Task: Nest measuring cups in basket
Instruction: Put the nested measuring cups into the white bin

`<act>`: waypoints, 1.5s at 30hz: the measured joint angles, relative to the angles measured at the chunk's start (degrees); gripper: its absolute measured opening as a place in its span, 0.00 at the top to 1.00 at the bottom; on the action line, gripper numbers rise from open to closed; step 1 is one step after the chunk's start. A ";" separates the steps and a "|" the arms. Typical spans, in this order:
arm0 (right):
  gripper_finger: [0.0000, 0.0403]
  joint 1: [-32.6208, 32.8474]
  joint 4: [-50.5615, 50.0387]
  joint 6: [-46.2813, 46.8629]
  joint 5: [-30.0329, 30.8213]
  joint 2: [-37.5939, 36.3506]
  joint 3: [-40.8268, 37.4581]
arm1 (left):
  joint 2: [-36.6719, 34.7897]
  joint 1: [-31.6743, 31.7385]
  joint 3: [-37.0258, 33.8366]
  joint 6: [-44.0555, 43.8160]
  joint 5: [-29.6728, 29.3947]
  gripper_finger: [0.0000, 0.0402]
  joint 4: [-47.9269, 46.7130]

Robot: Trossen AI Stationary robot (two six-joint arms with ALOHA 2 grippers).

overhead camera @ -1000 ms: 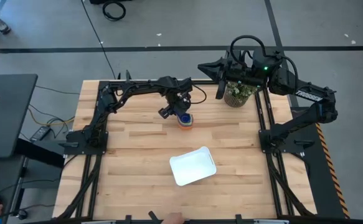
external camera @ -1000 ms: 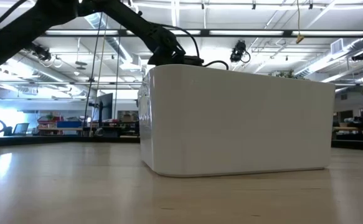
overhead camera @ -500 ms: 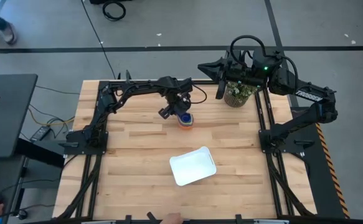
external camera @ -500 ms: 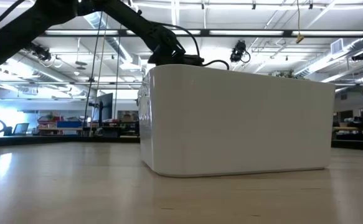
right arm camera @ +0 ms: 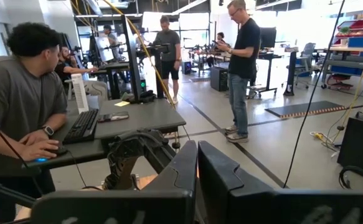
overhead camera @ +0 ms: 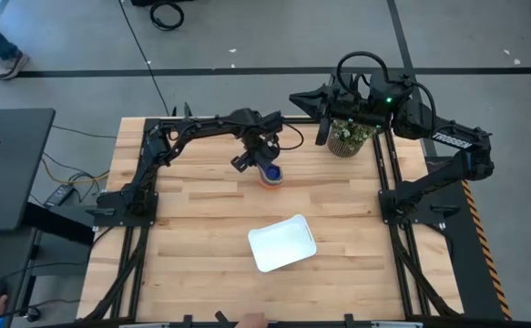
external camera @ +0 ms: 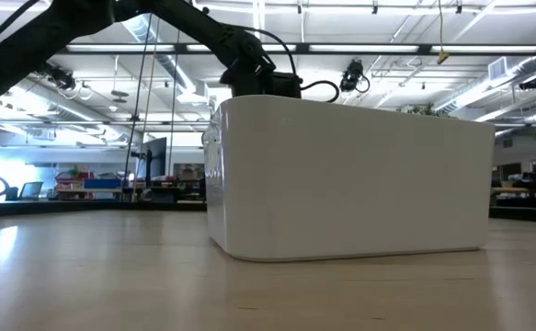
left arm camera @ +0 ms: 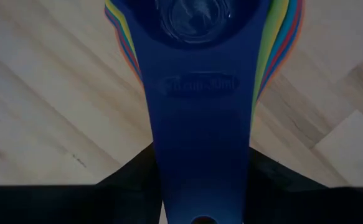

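Left gripper point(overhead camera: 267, 168) lifted slightly, jaws grasping nested measuring cups point(overhead camera: 270, 177), right gripper point(overhead camera: 322, 135) parked, jaws clenched.

Overhead looks down; low camera—perhaps nearest—faces the basket point(external camera: 350, 179).

Open tabletop point(overhead camera: 192, 237) around basket point(overhead camera: 282, 243)

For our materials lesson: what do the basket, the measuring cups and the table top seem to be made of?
Basket: likely glossy white plastic; its smooth wall reflects light in the low view.
Measuring cups: probably moulded plastic; solid colours, raised lettering on the navy handle.
Table top: pale wood strips, visible grain, satin finish.
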 joint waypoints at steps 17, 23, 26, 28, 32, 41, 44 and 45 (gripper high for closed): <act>0.94 0.00 0.00 0.00 0.00 0.00 0.00 | 0.08 -0.42 -2.66 0.95 2.41 0.61 0.67; 0.94 0.00 -0.02 0.01 0.00 0.00 0.01 | 0.09 -0.59 -2.68 0.97 2.42 0.61 1.38; 0.94 -0.01 -0.01 0.01 0.00 0.00 0.00 | 0.11 -0.66 -2.68 0.93 2.43 0.61 1.59; 0.94 0.00 0.00 0.01 0.00 0.00 0.00 | 0.11 -0.83 -2.68 0.87 2.43 0.61 1.57; 0.94 0.00 -0.01 0.00 0.00 0.00 0.01 | 0.11 -1.36 -2.68 0.53 2.42 0.61 1.54; 0.94 0.00 0.00 0.00 0.00 0.00 0.00 | 0.11 -2.68 -2.72 -2.16 3.31 0.61 1.48; 0.94 0.00 -0.02 0.01 0.00 0.00 0.00 | 0.11 -3.39 -2.72 -2.29 3.25 0.61 1.50; 0.94 -0.02 0.00 0.00 0.00 0.00 0.00 | 0.11 -3.65 -2.72 -2.38 3.20 0.61 1.52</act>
